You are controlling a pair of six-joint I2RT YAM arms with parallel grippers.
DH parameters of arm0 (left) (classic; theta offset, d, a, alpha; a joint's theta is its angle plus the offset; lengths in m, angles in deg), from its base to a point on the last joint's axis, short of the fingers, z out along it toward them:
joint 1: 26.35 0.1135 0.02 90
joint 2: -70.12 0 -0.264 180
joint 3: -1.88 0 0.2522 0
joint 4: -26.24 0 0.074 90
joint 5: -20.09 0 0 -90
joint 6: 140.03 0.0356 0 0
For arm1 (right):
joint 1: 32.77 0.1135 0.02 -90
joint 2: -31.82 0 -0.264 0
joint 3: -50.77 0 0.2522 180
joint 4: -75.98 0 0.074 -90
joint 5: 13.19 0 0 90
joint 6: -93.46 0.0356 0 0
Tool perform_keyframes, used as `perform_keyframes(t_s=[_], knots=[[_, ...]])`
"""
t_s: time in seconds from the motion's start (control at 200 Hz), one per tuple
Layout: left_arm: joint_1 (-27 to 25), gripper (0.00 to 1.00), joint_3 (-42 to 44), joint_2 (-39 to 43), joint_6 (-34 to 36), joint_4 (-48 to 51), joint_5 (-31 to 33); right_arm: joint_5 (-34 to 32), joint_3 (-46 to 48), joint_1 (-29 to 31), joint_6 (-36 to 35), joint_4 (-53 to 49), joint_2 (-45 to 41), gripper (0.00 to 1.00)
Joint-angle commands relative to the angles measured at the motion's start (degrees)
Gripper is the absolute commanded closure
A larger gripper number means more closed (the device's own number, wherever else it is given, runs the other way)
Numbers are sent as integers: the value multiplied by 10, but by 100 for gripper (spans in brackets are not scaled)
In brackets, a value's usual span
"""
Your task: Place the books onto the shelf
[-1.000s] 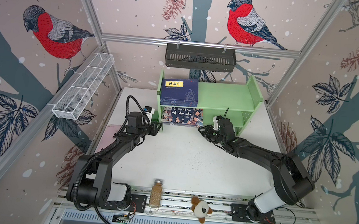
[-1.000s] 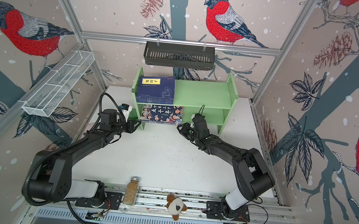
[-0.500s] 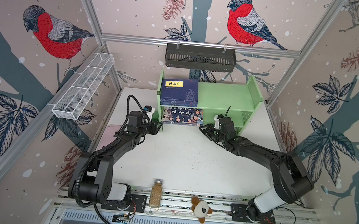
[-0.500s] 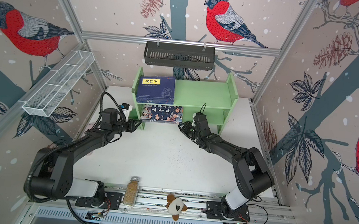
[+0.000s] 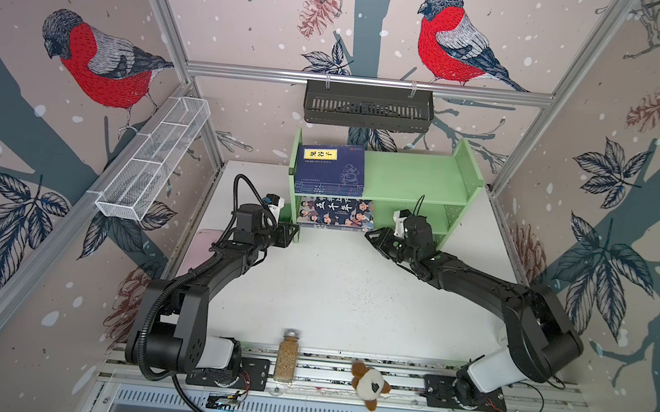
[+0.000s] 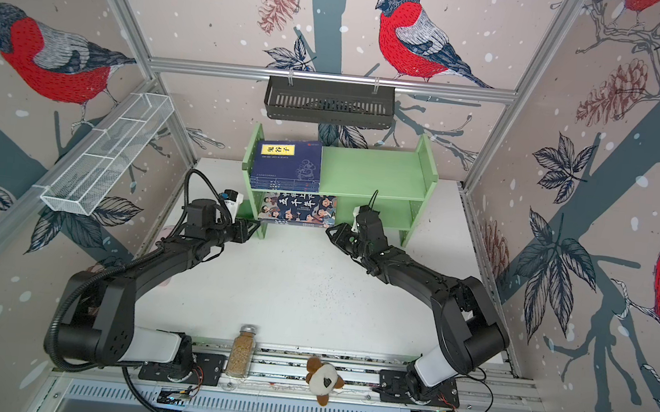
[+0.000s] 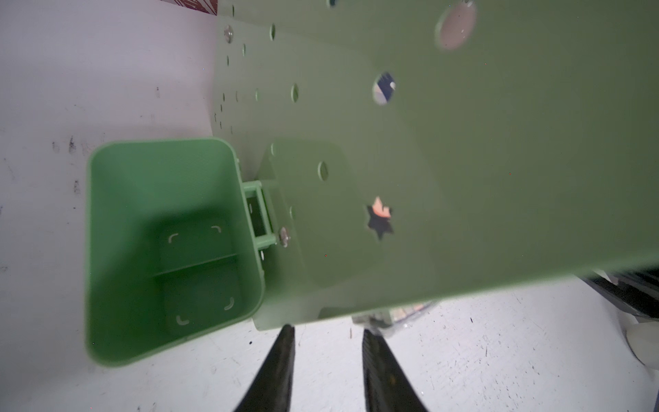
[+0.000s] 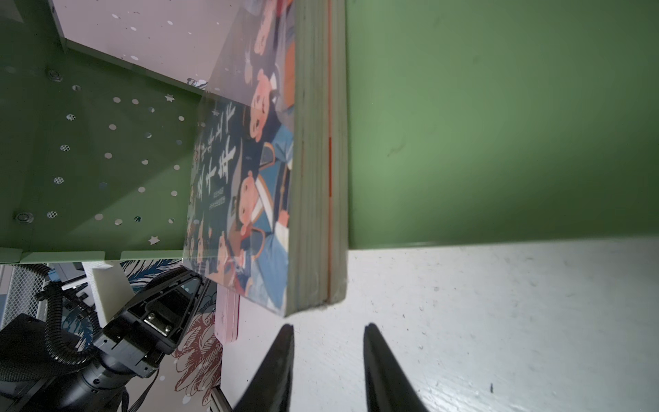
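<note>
The light green shelf (image 5: 406,177) (image 6: 369,169) stands at the back of the white table. A stack of navy-blue books (image 5: 330,169) (image 6: 286,165) with a yellow label lies on the left of its top board. The cartoon book (image 5: 336,212) (image 8: 256,178) lies flat on the lower board, its front edge jutting past it. My right gripper (image 5: 371,236) (image 8: 330,327) is open and empty, just short of that book's right front corner. My left gripper (image 5: 292,234) (image 7: 328,331) is open and empty at the shelf's left side panel (image 7: 463,178), beside the green cup (image 7: 171,249).
A black slotted basket (image 5: 368,106) hangs on the back rail above the shelf. A white wire basket (image 5: 153,159) is on the left wall. A pink flat item (image 5: 200,252) lies at the table's left edge. A spice jar (image 5: 287,355) and a plush toy (image 5: 370,384) sit on the front rail.
</note>
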Motion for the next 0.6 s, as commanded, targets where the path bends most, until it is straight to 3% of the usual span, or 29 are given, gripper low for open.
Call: perform_keyframes(t_s=[0.0, 0.59], knots=[[0, 67, -1, 4, 1, -30, -1, 4, -8, -3, -12, 12, 9, 65], [0, 67, 1, 10, 1, -27, 2, 13, -25, -12, -11, 26, 34, 65]])
